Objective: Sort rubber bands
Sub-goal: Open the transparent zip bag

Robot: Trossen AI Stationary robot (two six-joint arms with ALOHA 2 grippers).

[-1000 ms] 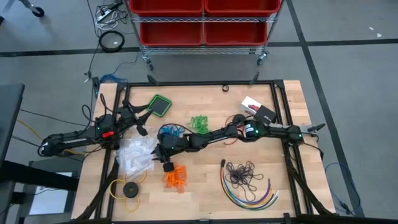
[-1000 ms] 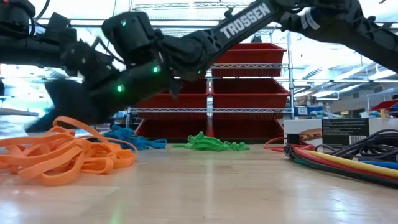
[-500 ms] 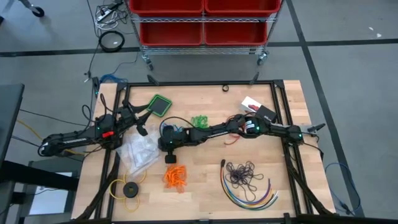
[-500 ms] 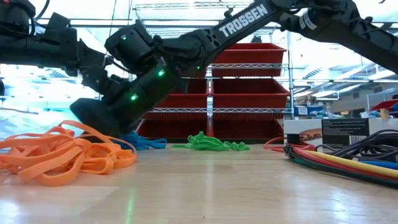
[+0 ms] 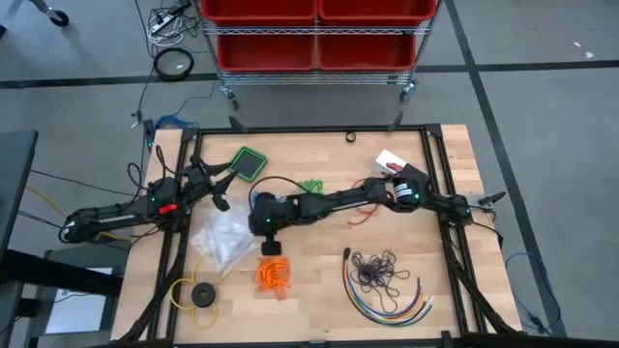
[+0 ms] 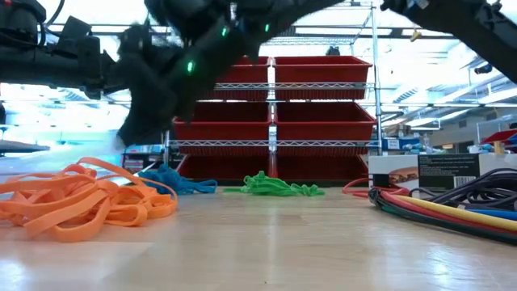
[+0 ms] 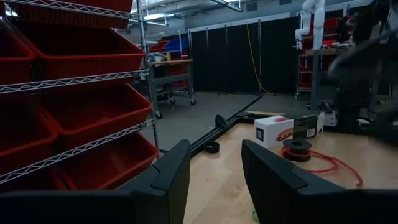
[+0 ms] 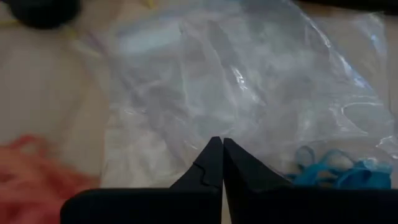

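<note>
Right fingers [image 8: 216, 163] clenched, empty, over plastic bag [image 8: 249, 81]; blue bands [image 8: 329, 169] half hidden (left fingers [image 7: 214, 180] released).

A: Table [image 5: 445, 280] — pale wood, smooth, faint sheen. Bag [image 8: 249, 93] — clear plastic film, crinkled, glossy.

B: Orange rubber bands [image 6: 81, 202] — matt, flat strips. Rack bins [image 6: 323, 73] — glossy red plastic, metal wire shelves.

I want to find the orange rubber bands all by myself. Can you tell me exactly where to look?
Start at the wooden table and find the clear plastic bag on its left half. Just right of the bag, nearer the front edge, lies the orange bunch. It is the only orange heap: the green bunch lies farther back, and the dark bunch lies to its right.
</note>
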